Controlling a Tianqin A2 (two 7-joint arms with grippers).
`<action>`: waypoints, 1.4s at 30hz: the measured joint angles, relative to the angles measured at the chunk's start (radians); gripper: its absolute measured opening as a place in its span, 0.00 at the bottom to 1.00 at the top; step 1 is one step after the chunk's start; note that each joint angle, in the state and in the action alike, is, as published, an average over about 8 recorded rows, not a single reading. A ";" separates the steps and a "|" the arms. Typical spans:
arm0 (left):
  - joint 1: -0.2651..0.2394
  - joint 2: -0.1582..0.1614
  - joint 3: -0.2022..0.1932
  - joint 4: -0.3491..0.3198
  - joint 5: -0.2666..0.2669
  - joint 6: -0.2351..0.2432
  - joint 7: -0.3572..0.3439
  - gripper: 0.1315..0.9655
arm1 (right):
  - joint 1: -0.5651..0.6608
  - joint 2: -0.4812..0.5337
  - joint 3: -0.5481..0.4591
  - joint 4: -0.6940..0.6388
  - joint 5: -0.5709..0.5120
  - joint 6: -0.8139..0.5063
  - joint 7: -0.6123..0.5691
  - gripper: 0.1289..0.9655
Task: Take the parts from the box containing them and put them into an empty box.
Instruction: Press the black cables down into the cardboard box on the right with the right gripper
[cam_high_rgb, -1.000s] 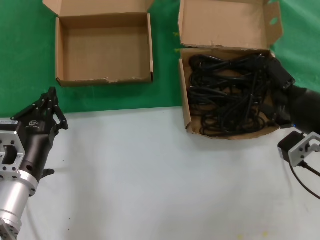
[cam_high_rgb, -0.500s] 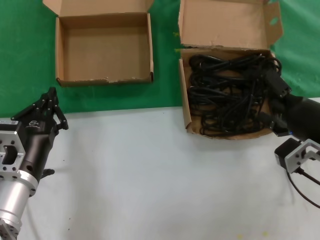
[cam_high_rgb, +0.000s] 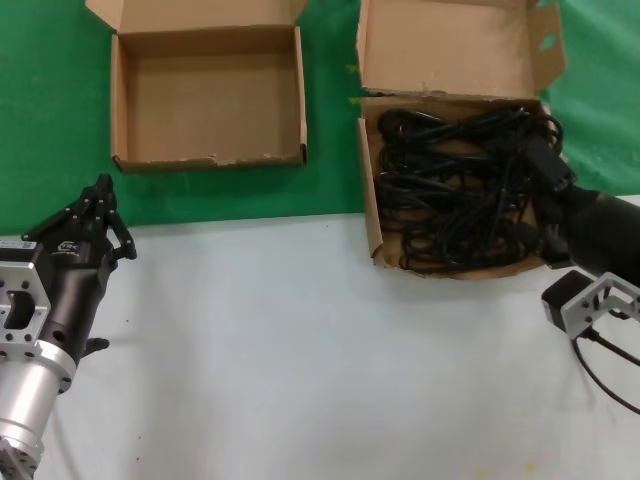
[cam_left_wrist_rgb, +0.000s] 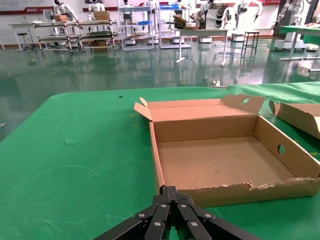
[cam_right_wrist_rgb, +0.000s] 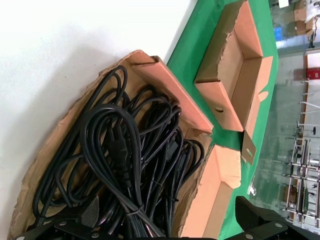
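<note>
Now the right claw — fingers spread — has drawn nearer over the cables; left claw closed.

Matt corrugated cardboard boxes, glossy cables

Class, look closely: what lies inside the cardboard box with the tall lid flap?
The box holds a tangle of black cables. They cover its floor, so anything beneath cannot be seen. The right gripper overlaps its far-right edge.
</note>
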 joint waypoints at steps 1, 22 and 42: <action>0.000 0.000 0.000 0.000 0.000 0.000 0.000 0.02 | 0.001 -0.003 0.000 -0.004 0.000 0.000 -0.001 0.99; 0.000 0.000 0.000 0.000 0.000 0.000 0.000 0.02 | 0.004 -0.037 0.000 -0.043 0.000 0.001 -0.007 0.81; 0.000 0.000 0.000 0.000 0.000 0.000 0.000 0.02 | -0.008 -0.049 0.000 -0.053 0.000 0.010 -0.004 0.31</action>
